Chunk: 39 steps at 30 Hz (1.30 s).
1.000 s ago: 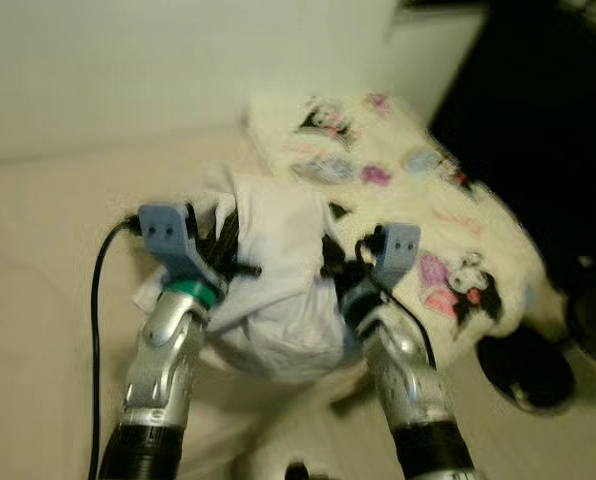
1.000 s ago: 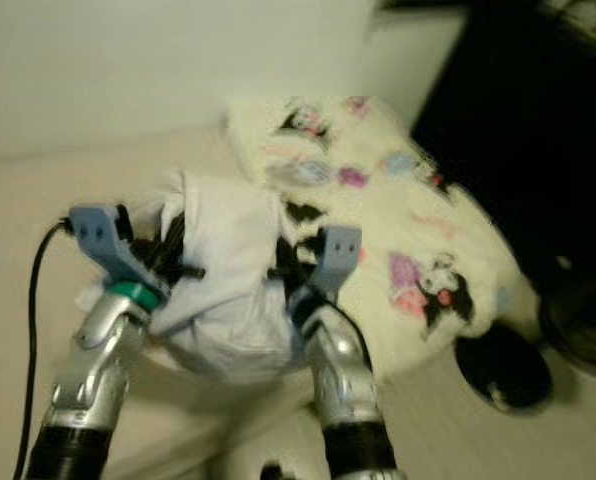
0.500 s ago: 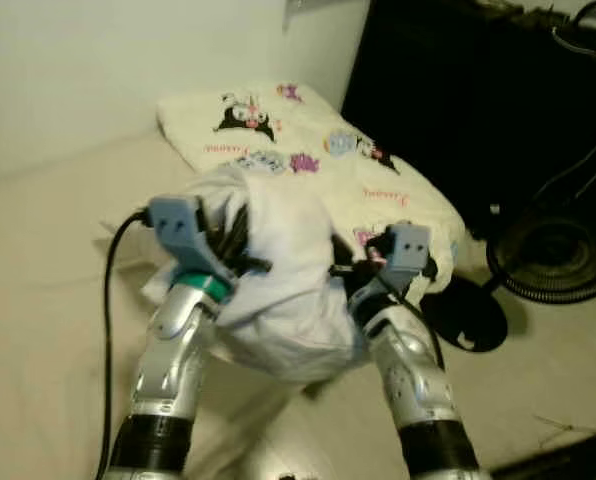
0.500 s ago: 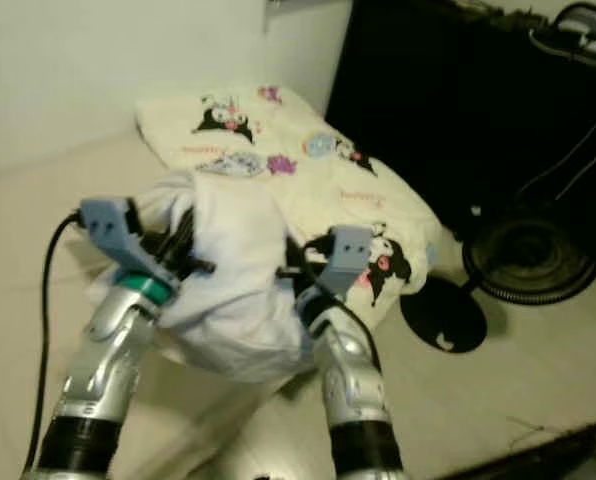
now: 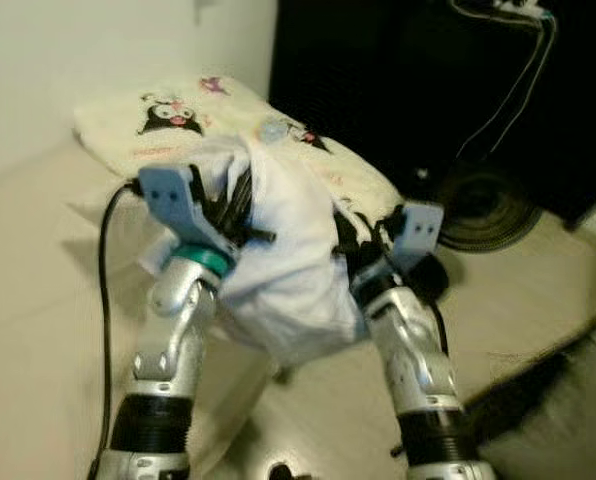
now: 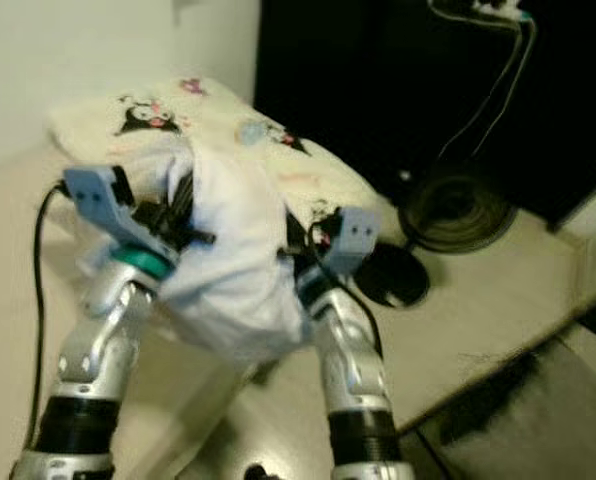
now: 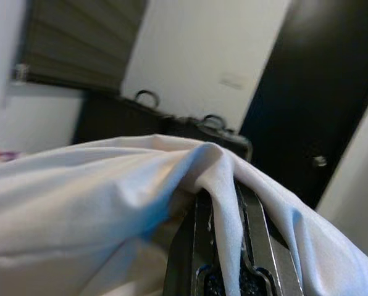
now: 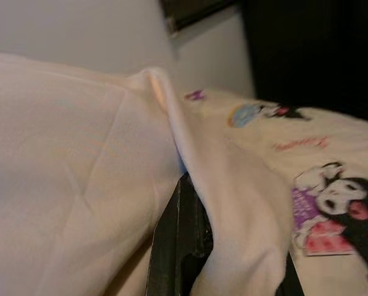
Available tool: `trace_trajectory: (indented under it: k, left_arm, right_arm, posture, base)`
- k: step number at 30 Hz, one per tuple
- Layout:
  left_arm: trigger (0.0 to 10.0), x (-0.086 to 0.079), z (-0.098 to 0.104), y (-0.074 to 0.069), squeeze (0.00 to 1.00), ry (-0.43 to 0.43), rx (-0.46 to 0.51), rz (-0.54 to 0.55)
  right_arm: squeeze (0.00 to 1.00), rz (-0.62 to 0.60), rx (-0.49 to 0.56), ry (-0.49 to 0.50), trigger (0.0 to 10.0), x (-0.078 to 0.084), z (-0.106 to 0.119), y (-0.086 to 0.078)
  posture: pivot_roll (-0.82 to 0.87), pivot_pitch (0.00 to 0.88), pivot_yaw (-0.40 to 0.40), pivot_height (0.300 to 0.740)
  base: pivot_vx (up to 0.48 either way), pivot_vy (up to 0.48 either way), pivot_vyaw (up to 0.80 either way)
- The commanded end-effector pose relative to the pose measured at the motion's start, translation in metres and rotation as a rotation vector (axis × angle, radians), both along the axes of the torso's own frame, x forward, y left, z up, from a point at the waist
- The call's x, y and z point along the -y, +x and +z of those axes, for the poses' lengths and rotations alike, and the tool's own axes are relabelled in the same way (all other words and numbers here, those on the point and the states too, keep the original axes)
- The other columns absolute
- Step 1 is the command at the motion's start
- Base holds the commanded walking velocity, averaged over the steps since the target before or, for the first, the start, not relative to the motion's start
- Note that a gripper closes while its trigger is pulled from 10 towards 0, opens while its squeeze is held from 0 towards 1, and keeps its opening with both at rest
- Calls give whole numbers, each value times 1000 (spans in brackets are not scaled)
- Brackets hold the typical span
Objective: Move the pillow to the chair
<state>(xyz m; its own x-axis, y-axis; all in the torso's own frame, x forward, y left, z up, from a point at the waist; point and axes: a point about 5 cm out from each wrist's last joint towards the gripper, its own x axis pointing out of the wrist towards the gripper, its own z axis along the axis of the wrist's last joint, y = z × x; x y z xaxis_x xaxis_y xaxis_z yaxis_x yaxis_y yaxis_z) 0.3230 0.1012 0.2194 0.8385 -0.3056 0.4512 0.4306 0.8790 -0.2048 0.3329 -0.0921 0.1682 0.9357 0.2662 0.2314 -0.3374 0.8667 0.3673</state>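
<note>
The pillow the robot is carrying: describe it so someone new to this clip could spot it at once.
Start at the cream blanket printed with cartoon figures, spread by the dark wall. In front of it, the left gripper and right gripper clamp a bunched bundle between them: the pillow. It is plain white, with no print, unlike the blanket.

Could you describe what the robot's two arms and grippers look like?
Both arms are silver metal with ribbed black sections lower down. The left arm carries a green ring at the wrist and a black cable along its outer side. The right arm has no such ring. The left gripper and right gripper each have a blue-grey bracket and black fingers.
</note>
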Motion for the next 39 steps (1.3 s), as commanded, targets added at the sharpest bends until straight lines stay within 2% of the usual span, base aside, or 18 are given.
trace_trajectory:
  k: [1,27,29,39]
  left_arm:
    - [10000,21,-3,-2,0,34,-9,-83]
    - [10000,23,-6,-6,0,21,-29,-139]
    - [10000,22,-22,-7,0,78,-87,-137]
    - [10000,23,-33,-12,0,104,-128,-164]
  right_arm:
    - [0,28,87,17,10000,-8,19,-1]
    - [0,29,60,7,10000,-8,12,-3]
    - [0,34,41,-12,10000,-10,5,-5]
    - [0,37,22,-19,10000,-9,-2,-9]
  posture:
    - [-22,10,-25,740]
    - [-18,6,-25,740]
    - [-22,4,-22,740]
    - [-24,0,-22,740]
  base:
    - [0,0,-800]
    - [0,0,-800]
    - [0,0,-800]
    - [0,0,-800]
